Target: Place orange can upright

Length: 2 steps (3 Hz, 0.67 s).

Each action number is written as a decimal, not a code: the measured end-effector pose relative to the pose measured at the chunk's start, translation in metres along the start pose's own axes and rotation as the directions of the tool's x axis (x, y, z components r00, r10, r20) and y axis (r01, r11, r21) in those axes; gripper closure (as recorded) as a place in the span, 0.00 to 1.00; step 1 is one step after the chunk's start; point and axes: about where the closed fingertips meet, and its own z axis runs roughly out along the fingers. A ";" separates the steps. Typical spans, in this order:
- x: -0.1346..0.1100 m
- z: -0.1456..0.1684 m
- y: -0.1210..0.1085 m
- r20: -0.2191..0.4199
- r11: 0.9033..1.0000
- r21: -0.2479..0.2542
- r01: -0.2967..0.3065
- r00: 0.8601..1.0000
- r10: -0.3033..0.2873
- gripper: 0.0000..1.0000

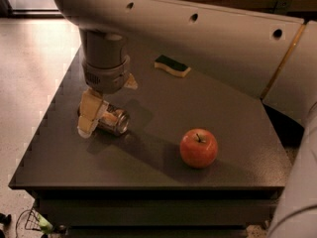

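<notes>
One orange can [113,122] lies on its side at the worktop's [223,123] left-centre, beneath the claw [109,107], whose jaws stand apart, gripping nothing. Closing squarely across its body, then tipping slowly, should stand it up.

Arm [198,38] reaches in from the right, high across the view. Wrist [105,58] vertical, pointing straight down. Tool [108,108] low over the left part of the desk [148,182], fingers [91,110] spread apart, tips downward.
</notes>
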 end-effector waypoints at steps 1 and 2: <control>-0.004 0.003 0.000 0.003 1.000 0.015 -0.001 1.000 0.001 0.00; -0.013 0.009 0.000 -0.022 1.000 0.018 0.015 1.000 -0.015 0.32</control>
